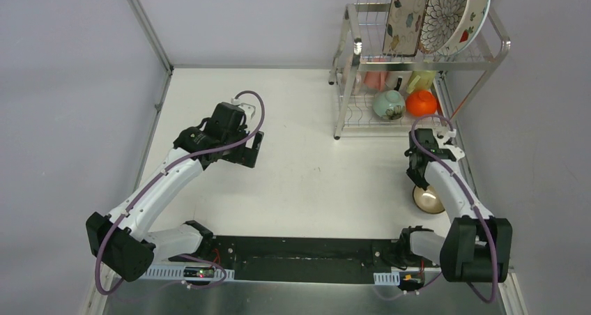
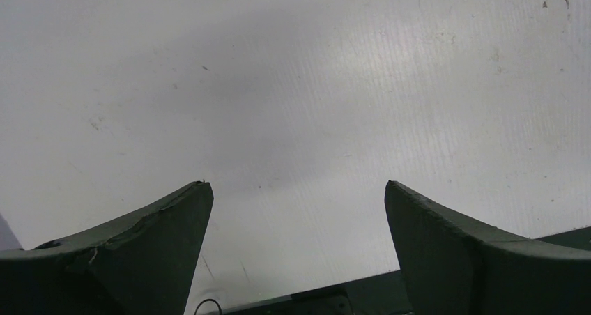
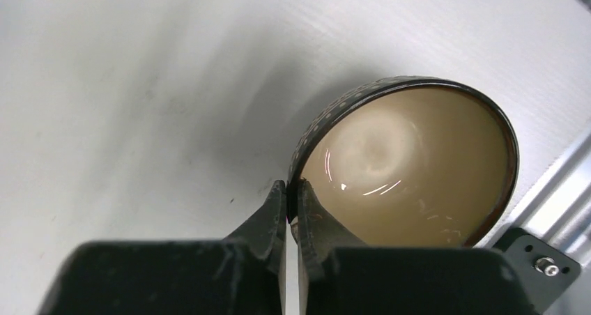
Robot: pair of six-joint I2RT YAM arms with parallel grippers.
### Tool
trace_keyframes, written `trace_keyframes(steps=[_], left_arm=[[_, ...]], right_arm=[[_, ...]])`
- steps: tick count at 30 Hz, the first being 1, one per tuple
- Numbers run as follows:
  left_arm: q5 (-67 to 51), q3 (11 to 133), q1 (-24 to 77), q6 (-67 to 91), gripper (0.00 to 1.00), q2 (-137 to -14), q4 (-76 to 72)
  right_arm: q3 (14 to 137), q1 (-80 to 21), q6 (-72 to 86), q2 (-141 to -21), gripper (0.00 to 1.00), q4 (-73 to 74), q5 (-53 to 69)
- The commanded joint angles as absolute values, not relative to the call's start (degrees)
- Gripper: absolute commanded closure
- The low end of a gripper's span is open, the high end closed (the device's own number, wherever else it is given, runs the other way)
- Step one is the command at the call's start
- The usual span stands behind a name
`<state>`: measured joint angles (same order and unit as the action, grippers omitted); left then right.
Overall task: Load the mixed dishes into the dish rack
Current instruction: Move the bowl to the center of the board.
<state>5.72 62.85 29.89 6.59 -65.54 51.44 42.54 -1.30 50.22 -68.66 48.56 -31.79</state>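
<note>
A dark brown bowl (image 3: 411, 168) with a tan inside sits on the table at the right edge, also seen as the brown bowl (image 1: 428, 200) from above. My right gripper (image 3: 293, 186) is shut on its rim, one finger outside and one inside. The silver dish rack (image 1: 348, 71) stands at the far right; its upper shelf holds a floral rectangular plate (image 1: 404, 12), a brown-petal round plate (image 1: 442, 12) and a strawberry plate (image 1: 477, 15). On the lower shelf sit a pale green bowl (image 1: 388, 104), a red-orange bowl (image 1: 421, 103) and cups. My left gripper (image 2: 298, 189) hangs open over bare table.
Grey walls close in the table on the left, back and right. A metal rail (image 3: 564, 196) runs along the table's right edge just beside the brown bowl. The arm bases sit on a black bar (image 1: 300, 256) at the near edge.
</note>
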Motion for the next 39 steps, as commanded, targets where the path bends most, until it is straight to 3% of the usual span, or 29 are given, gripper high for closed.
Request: trace_keyframes(steps=[1,10,14,23,31,39], left_arm=[[9.9,63.6,29.5,7.2,0.01,-64.4,51.1],[8.4,63.4,29.0,7.1,0.01,-65.1,51.4],[8.3,63.7,28.9,7.5,0.01,-66.0,51.9],[12.5,63.8,28.3,8.8,0.01,-65.3,52.2],[9.5,63.4,28.3,8.3,0.03,-63.8,51.7],[3.3,63.3,28.3,7.1,0.07,-64.1,51.0]], right_arm=[[41.1,-1.4,46.5,-64.4,1.00,41.5,-19.7],[39.4,-4.3,41.6,-61.5,1.00,34.7,-1.2],[37.6,-11.0,39.1,-60.4,1.00,28.2,6.2],[41.2,-34.6,31.5,-65.2,1.00,23.8,-3.8],[47.8,-51.7,16.3,-73.6,1.00,18.4,1.3],[56.1,-62.7,11.4,-87.5,1.00,18.6,2.8]])
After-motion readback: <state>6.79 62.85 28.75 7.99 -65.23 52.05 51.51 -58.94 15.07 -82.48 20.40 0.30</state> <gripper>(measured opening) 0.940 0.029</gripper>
